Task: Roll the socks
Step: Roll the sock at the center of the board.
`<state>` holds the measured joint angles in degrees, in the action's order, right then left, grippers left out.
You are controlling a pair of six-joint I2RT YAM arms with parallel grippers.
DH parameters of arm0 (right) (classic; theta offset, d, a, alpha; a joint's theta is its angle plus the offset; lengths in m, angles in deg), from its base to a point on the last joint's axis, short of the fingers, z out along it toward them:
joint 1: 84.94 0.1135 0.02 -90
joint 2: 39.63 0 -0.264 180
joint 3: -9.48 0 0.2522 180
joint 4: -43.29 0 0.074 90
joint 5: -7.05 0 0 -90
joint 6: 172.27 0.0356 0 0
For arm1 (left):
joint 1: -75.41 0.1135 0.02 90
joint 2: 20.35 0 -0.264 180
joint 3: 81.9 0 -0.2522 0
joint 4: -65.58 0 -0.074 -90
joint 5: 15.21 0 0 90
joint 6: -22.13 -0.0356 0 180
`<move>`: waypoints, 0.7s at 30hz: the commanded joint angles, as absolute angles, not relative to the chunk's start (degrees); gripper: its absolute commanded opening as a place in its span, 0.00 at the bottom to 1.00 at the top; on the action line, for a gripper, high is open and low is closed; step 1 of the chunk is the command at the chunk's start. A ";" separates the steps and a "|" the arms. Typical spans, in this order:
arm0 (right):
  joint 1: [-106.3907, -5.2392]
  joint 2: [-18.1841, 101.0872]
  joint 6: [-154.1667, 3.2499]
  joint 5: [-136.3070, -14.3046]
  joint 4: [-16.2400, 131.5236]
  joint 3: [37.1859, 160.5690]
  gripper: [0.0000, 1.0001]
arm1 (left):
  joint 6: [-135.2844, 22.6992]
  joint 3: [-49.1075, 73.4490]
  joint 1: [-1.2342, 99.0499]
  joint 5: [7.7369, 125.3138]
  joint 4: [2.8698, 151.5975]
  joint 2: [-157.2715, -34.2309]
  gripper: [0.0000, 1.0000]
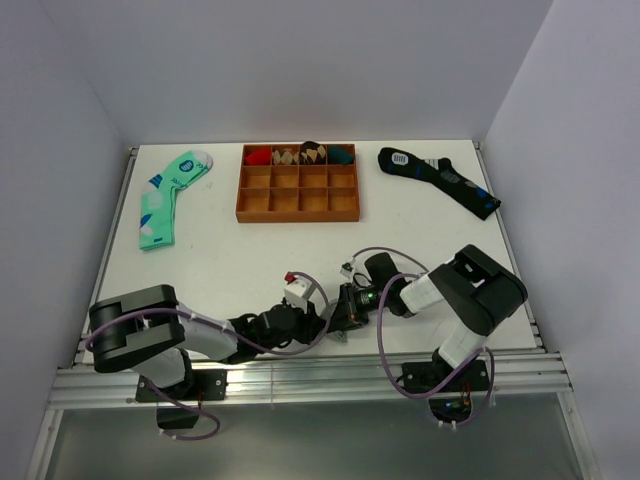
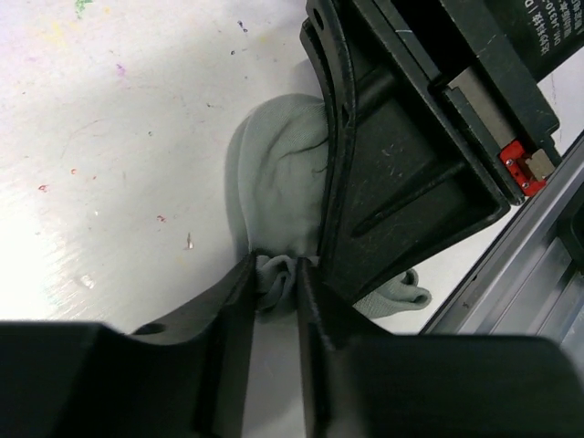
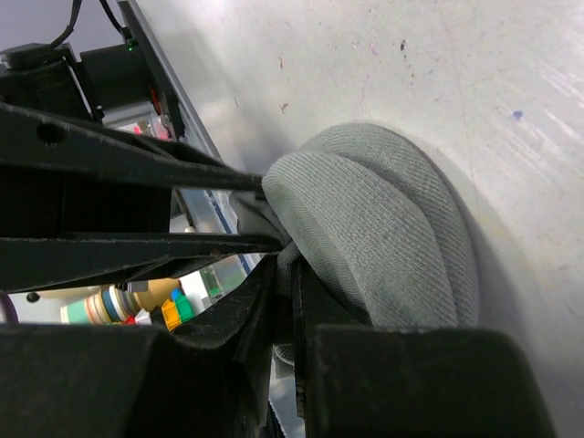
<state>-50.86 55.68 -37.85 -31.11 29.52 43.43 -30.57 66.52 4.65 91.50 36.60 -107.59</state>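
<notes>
The light-grey socks (image 2: 278, 173) lie bunched on the white table near its front edge, also in the right wrist view (image 3: 383, 219). My left gripper (image 2: 276, 274) is shut on a fold of the socks at their near end. My right gripper (image 3: 290, 274) is shut on an edge of the same socks from the other side. In the top view both grippers (image 1: 335, 315) meet low at the table's front and hide the socks.
A brown compartment tray (image 1: 300, 190) with rolled socks in its back row stands at the back centre. A mint-green patterned sock (image 1: 165, 195) lies back left, a dark navy sock (image 1: 440, 180) back right. The metal front rail (image 1: 300, 380) runs just below the grippers.
</notes>
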 commanded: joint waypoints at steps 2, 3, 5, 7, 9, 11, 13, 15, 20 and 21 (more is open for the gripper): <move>-50.93 56.26 -41.75 -38.39 36.21 41.88 0.12 | -30.96 63.78 4.39 93.77 41.45 -109.90 0.20; -50.93 56.00 -41.76 -38.47 36.13 41.88 0.12 | -31.05 63.25 4.39 93.86 42.24 -110.25 0.16; -50.93 55.65 -42.19 -39.52 36.57 41.88 0.13 | -30.96 61.67 4.39 94.56 45.47 -110.61 0.00; -50.93 54.33 -42.37 -41.28 37.36 41.88 0.15 | -30.70 60.62 4.30 95.61 47.33 -110.78 0.00; -50.84 53.10 -42.98 -42.60 38.67 42.05 0.19 | -29.82 59.56 4.30 96.84 51.81 -111.22 0.00; -50.84 50.38 -43.69 -45.76 40.51 42.23 0.27 | -29.21 57.63 4.13 99.20 57.24 -111.57 0.00; -50.84 47.05 -43.95 -47.78 41.31 42.32 0.32 | -27.97 56.31 3.95 100.01 59.55 -111.58 0.00; -50.75 44.58 -44.30 -51.12 43.15 42.49 0.35 | -26.40 55.43 3.60 101.68 63.84 -111.40 0.00; -50.84 33.97 -42.99 -56.30 45.26 41.79 0.42 | -24.72 53.14 2.29 104.05 68.70 -111.66 0.00; -50.93 32.28 -42.99 -58.14 46.49 42.05 0.42 | -24.46 52.79 2.11 104.32 69.49 -111.92 0.00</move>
